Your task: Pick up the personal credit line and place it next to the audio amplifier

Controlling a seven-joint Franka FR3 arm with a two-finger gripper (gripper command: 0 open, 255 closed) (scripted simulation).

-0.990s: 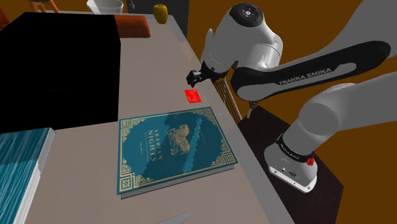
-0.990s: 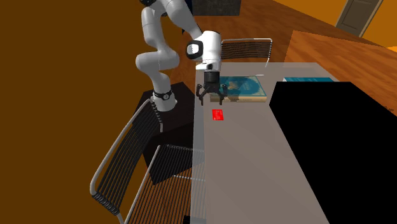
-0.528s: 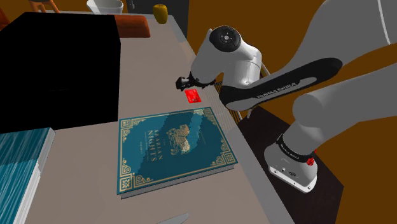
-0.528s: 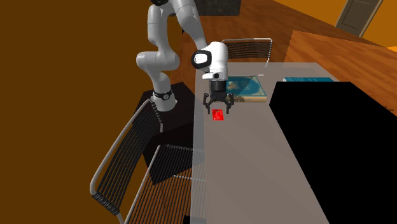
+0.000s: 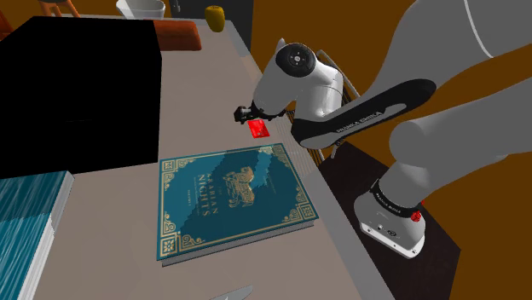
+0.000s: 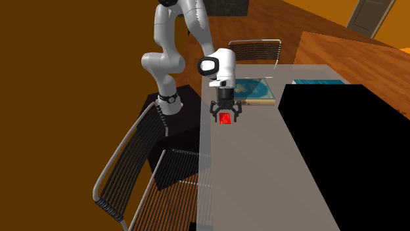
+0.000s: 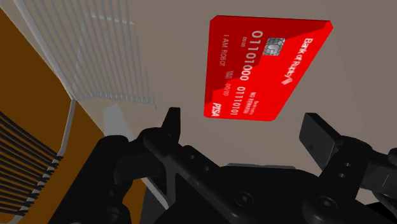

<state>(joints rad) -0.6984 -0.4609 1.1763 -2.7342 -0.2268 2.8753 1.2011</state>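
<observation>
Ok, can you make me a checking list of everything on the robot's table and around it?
Surface: grey table, flat, no spills seen.
Job's things: red card lies flat on the table near its edge; big black box, likely the amplifier, sits apart from it.
Clutter: Arabian Nights book, blue book, yellow cup.
Gripper: gripper open, over the red card, not holding it.
Cables: nothing seen.
Surroundings: wire chairs, wooden floor.

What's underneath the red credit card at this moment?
The grey tabletop: the red credit card lies flat on it, face up. The patch directly beneath the card is covered. The open tool hovers above, not gripping the card.
</observation>
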